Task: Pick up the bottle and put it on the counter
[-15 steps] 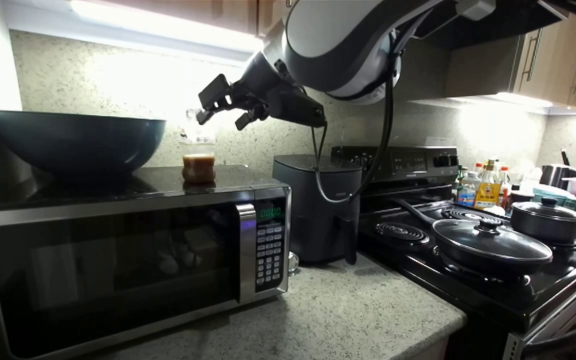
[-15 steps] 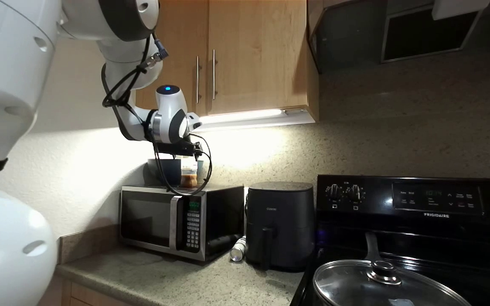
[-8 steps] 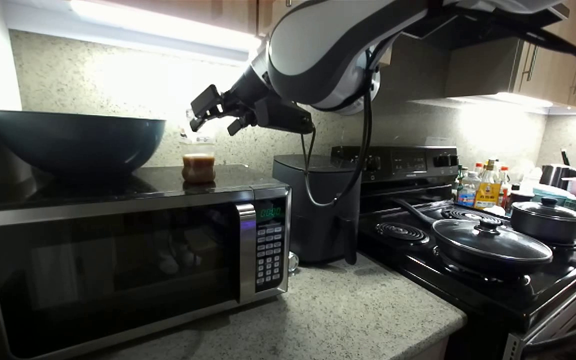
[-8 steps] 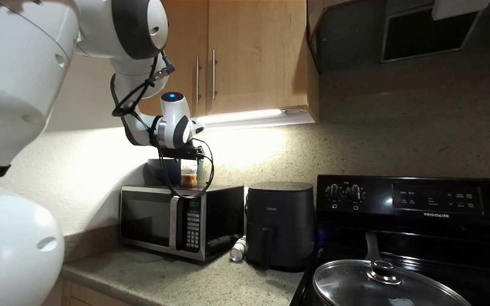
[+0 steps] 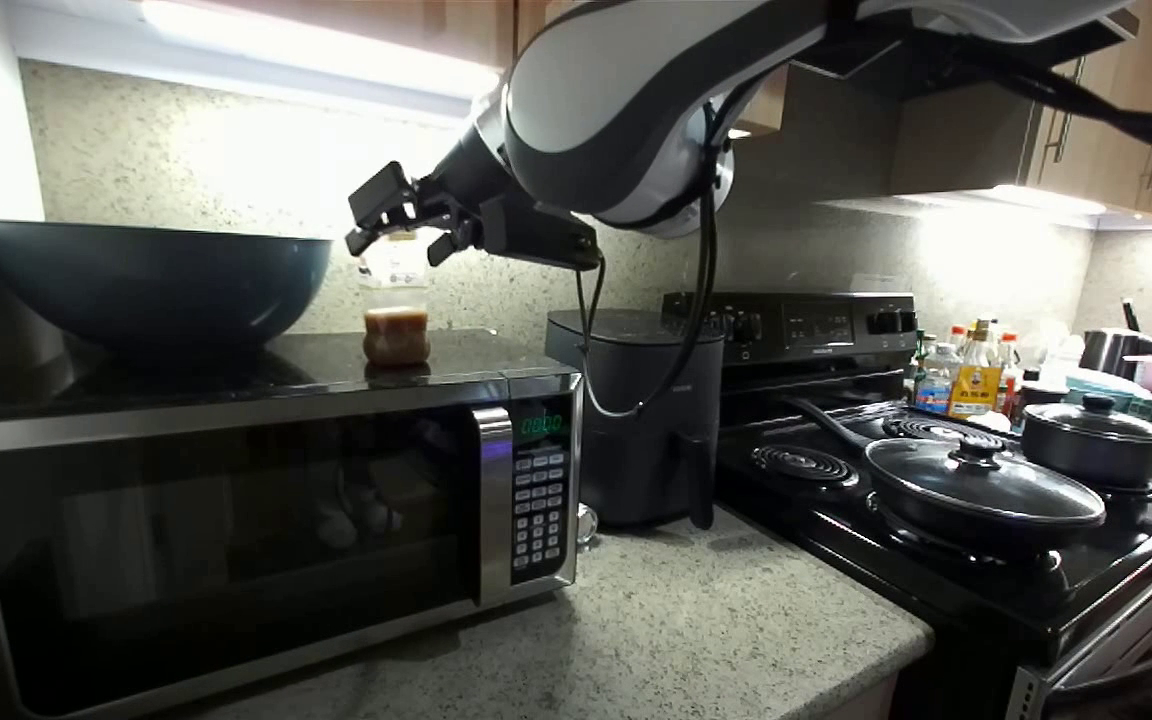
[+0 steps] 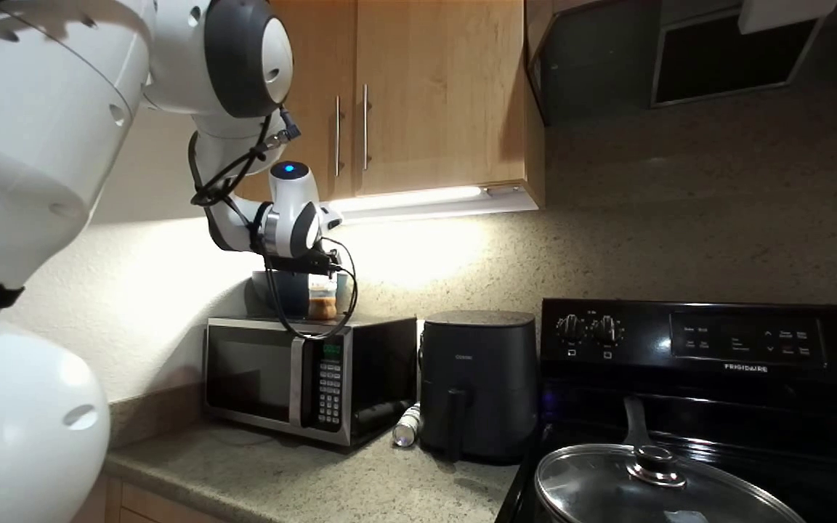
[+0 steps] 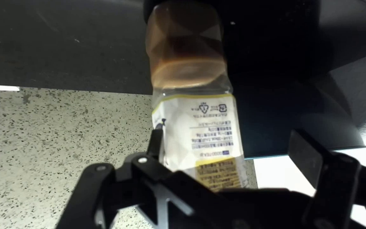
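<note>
The pale-labelled bottle (image 5: 396,315) of brown liquid stands upright on the microwave (image 5: 256,530) above the speckled counter (image 5: 666,620).

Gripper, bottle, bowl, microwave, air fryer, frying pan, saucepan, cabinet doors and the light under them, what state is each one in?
Gripper: open, holding nothing
Bottle: upright on the microwave, partly filled; whether capped, I can't tell
Bowl: upright
Microwave: shut, display lit
Air fryer: shut
Frying pan: lidded
Saucepan: lidded
Cabinet doors: shut
Under-cabinet light: on
</note>
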Action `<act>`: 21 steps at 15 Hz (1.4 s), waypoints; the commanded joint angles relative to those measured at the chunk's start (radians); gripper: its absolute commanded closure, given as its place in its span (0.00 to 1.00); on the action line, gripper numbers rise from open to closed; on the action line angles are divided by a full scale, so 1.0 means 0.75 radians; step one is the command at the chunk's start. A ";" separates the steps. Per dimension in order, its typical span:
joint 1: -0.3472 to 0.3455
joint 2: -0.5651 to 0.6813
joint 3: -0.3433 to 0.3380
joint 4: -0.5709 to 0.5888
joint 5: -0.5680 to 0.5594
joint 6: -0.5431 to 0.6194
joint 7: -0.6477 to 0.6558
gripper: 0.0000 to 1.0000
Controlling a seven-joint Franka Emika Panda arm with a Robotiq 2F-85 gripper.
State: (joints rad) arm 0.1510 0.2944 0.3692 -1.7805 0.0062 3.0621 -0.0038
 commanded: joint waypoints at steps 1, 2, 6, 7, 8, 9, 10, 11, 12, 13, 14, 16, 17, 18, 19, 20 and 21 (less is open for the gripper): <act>-0.025 0.055 0.043 0.056 0.002 0.040 -0.061 0.00; -0.027 0.063 0.048 0.066 0.001 0.044 -0.063 0.00; -0.022 0.077 0.047 0.086 -0.002 0.045 -0.052 0.25; -0.020 0.078 0.045 0.090 -0.004 0.045 -0.050 0.26; -0.019 0.079 0.043 0.092 -0.004 0.047 -0.048 0.33; -0.022 0.079 0.049 0.093 -0.001 0.045 -0.050 0.40; -0.024 0.078 0.054 0.091 0.000 0.043 -0.055 0.47; -0.025 0.077 0.056 0.091 0.000 0.042 -0.056 0.53; -0.028 0.075 0.061 0.088 0.001 0.042 -0.059 0.61; -0.031 0.073 0.067 0.086 0.002 0.042 -0.062 0.66; -0.032 0.071 0.069 0.084 0.001 0.043 -0.063 0.71; -0.038 0.062 0.079 0.078 0.008 0.029 -0.060 0.74; -0.040 0.059 0.082 0.075 0.006 0.033 -0.061 0.78; -0.034 0.048 0.075 0.066 0.002 0.024 -0.051 0.81; -0.033 0.042 0.073 0.063 0.002 0.016 -0.046 0.31; -0.034 0.036 0.077 0.060 0.004 0.005 -0.046 0.30; -0.030 0.032 0.071 0.057 -0.001 0.002 -0.043 0.24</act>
State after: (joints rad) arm 0.1442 0.3421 0.4073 -1.7208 0.0062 3.0737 -0.0132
